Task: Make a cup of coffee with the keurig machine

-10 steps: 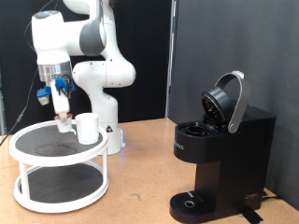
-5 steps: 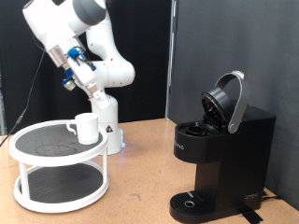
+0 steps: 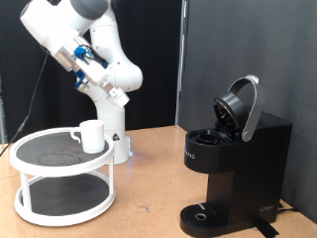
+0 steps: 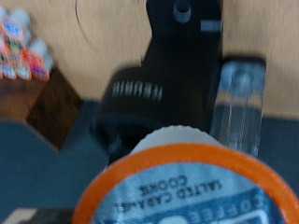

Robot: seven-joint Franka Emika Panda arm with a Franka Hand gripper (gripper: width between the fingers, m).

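The white cup [image 3: 91, 136] stands on the top shelf of a white round two-tier rack [image 3: 40, 162] at the exterior view's left. The black keurig machine [image 3: 233, 164] stands at the right with its rounded lid [image 3: 241, 107] raised and the pod chamber open. My gripper [image 3: 112, 89] is high above the rack, tilted towards the machine. In the wrist view an orange-rimmed coffee pod [image 4: 187, 182] with a printed foil top fills the foreground close to the camera. The machine [image 4: 168, 84] lies beyond it. Only a bit of one finger shows there, at the bottom left edge.
The robot's white base [image 3: 114, 134] stands right behind the rack. A grey panel stands behind the machine. In the wrist view a clear water tank [image 4: 238, 103] sits beside the machine, and a brown box with colourful items [image 4: 28, 65] lies off to one side.
The gripper has lifted off the rack's top shelf beside the cup, then swung up and towards the exterior view's right. The cup and the machine have not moved.
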